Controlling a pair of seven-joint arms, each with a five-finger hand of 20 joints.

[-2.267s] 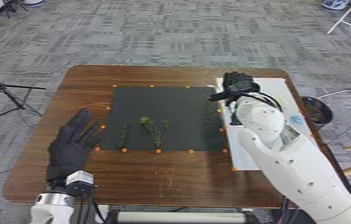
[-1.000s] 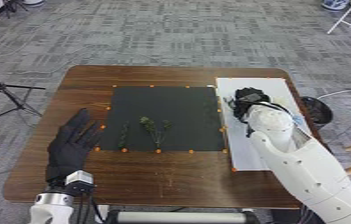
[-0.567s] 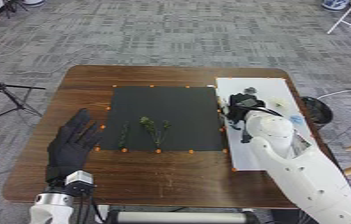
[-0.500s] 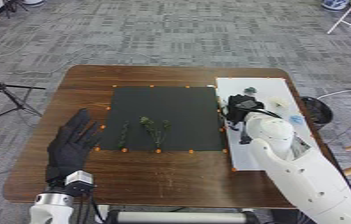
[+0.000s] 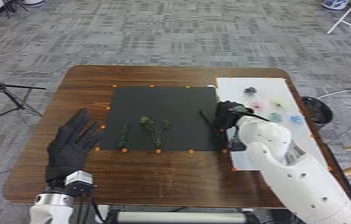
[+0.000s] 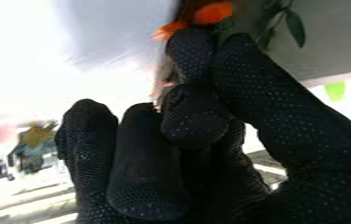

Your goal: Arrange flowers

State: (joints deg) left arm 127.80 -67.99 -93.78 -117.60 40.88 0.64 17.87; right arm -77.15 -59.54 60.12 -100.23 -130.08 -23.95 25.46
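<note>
Observed in head view: left hand [image 5: 66,152] at left of frame, over the brown table [image 5: 171,185], with fingers straight and spread apart; nothing seen in its grasp. Located right hand [image 5: 230,116] right of centre, at the border between black mat [image 5: 154,102] and white sheet [image 5: 250,162]; fingers closed. Found task greenery on lower half of mat: small sprig [image 5: 123,136] nearer the left hand; branching bunch of stems [image 5: 158,133] just beside, toward the middle, with leafy heads toward upper frame. Recorded flowers on white sheet, right part of frame: dark bloom [image 5: 250,91] uppermost; pink bloom [image 5: 256,105] below; pale yellow bloom [image 5: 278,102] to its right; two blue blooms [image 5: 297,120] lower down, side by side. Logged orange markers [image 5: 158,151] along mat edges; dark bin [image 5: 317,111] beyond the table's right side; tripod [image 5: 3,86] at left edge of frame. Noted in right wrist view: green leaves [image 6: 294,29] near the right hand [image 6: 282,117]; cannot tell whether touching.
</note>
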